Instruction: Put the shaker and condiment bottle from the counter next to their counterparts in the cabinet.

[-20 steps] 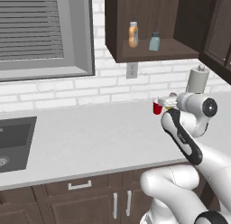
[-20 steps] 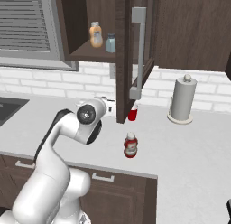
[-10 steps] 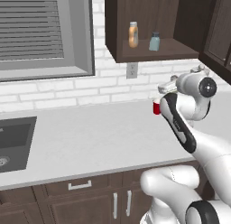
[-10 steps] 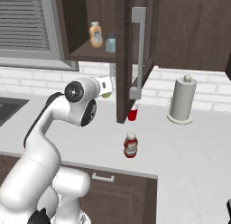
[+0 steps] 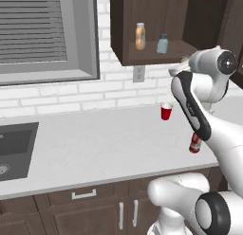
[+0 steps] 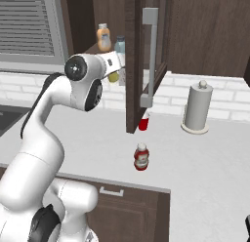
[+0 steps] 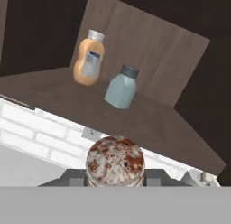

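Shaker [image 7: 115, 161] is clamped in your end effector [image 6: 115, 70], raised toward the cabinet shelf [image 7: 149, 123] at twelve o'clock; red bottle [image 6: 141, 156] waits on the desk [image 5: 104, 149].

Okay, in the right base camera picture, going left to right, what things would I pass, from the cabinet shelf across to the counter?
orange bottle → the shaker held in the gripper → the condiment bottle standing on the counter → paper towel roll
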